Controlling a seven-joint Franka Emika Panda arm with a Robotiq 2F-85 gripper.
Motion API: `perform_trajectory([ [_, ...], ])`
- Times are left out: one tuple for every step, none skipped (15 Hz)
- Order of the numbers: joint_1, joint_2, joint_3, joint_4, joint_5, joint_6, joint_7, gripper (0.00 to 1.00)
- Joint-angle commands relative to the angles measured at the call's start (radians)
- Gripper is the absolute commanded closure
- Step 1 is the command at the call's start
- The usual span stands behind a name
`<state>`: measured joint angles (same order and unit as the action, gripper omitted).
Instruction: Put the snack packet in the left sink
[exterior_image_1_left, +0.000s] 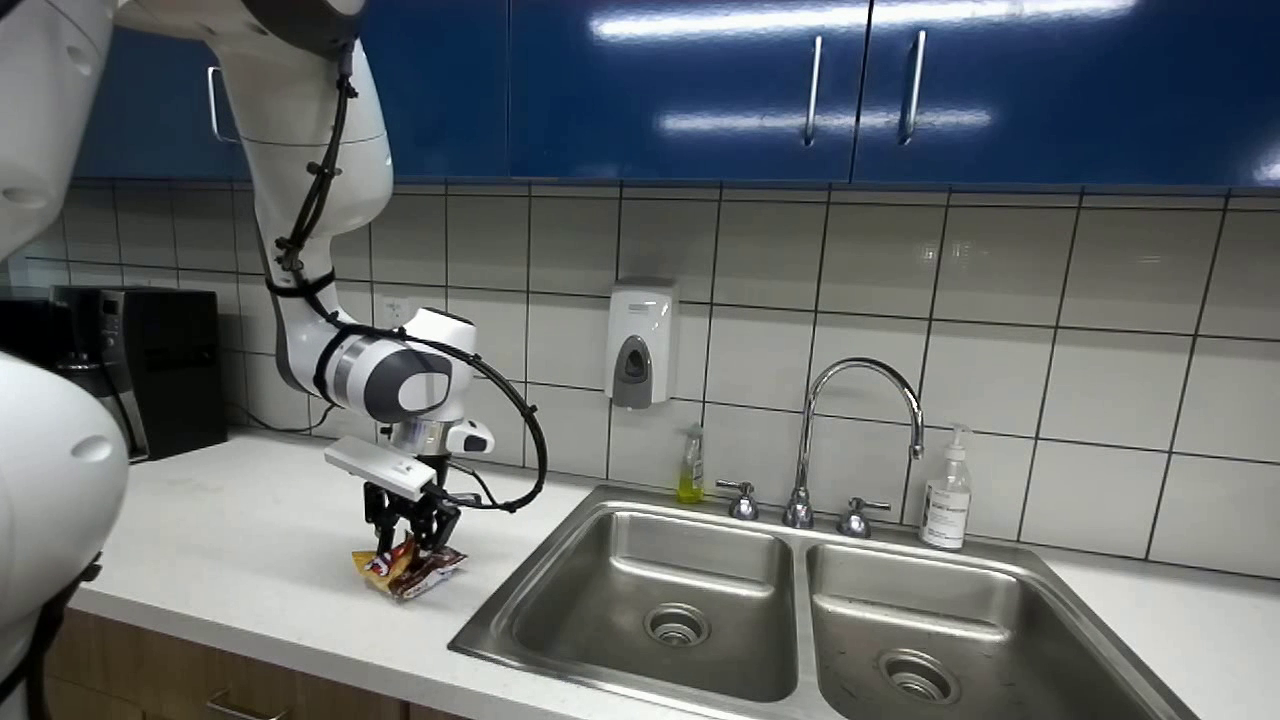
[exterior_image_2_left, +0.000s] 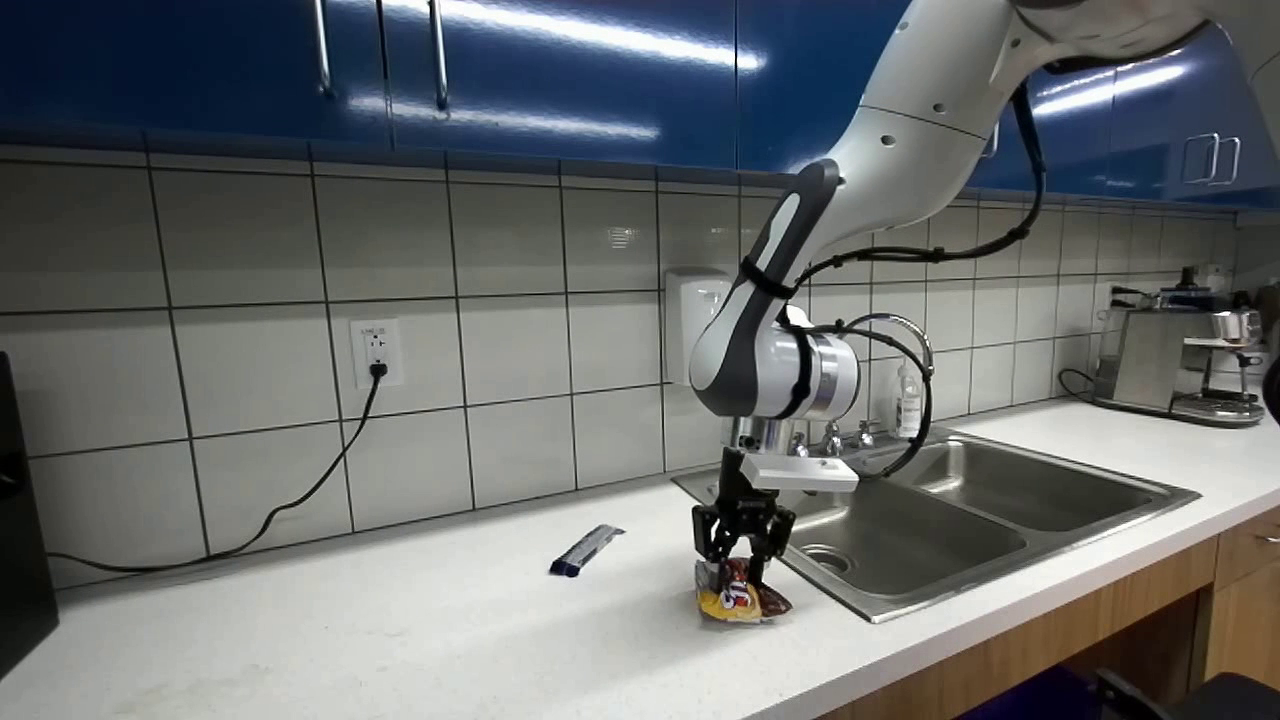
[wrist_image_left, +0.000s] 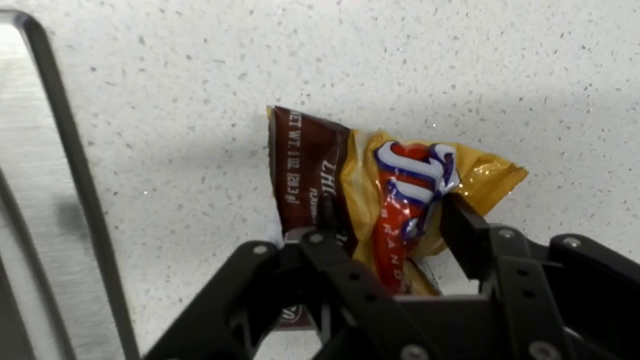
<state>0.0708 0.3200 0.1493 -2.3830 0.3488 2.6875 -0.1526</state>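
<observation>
With jaws partly closed, gripping the crumpled snack packet (wrist_image_left: 400, 190) on the counter (exterior_image_1_left: 250, 520), near the left sink (exterior_image_1_left: 610, 600) and left of it. Farther left, toward the far wall (exterior_image_2_left: 515, 450): slim dark stick (exterior_image_2_left: 588, 549).

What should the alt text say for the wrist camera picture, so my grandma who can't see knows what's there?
A black robot gripper straddles a crumpled snack packet, yellow, red and brown, on a speckled white counter. A metal sink rim shows along the left edge.
</observation>
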Motion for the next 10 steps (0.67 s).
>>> perform_trajectory([
  [-0.033, 0.011, 0.027, 0.018, 0.002, -0.01, -0.014, 0.73],
  [-0.033, 0.011, 0.027, 0.019, 0.001, -0.01, -0.013, 0.81],
  [-0.033, 0.011, 0.026, 0.02, 0.001, -0.011, -0.012, 0.89],
  [-0.033, 0.011, 0.026, 0.021, 0.0, -0.011, -0.012, 0.95],
  [-0.033, 0.011, 0.025, 0.022, -0.001, -0.01, -0.011, 0.99],
  [-0.033, 0.011, 0.025, 0.024, -0.001, -0.011, -0.011, 1.0],
  [-0.032, 0.011, 0.025, 0.027, -0.001, -0.012, -0.011, 0.99],
  [-0.032, 0.011, 0.024, 0.028, -0.002, -0.012, -0.01, 0.99],
  [-0.032, 0.012, 0.024, 0.03, -0.002, -0.013, -0.009, 1.0],
  [-0.031, 0.012, 0.023, 0.031, -0.004, -0.014, -0.008, 1.0],
])
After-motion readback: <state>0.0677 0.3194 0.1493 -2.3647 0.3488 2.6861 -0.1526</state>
